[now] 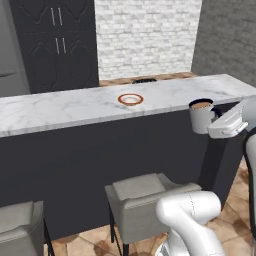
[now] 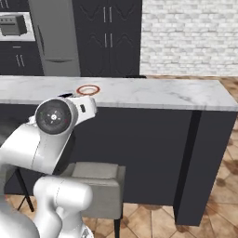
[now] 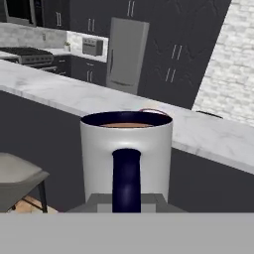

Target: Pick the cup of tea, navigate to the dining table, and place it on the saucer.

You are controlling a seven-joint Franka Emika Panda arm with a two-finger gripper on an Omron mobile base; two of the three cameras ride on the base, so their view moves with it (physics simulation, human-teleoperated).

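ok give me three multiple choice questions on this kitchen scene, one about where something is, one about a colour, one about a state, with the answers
1. Where is the saucer?
A. on the marble top of the dining table
B. on a stool
C. on the floor

2. What colour is the handle of the cup of tea?
A. white
B. dark
C. orange

3. What is the state of the cup?
A. resting on the saucer
B. tipped over on the floor
C. held upright off the table by the gripper

Answers:
1. A, the left base view shows the orange-rimmed saucer lying flat on the white veined top.
2. B, the hand view shows a dark handle against the pale grey cup wall.
3. C, the left base view shows the cup in front of the table edge, apart from the saucer, brown tea level inside.
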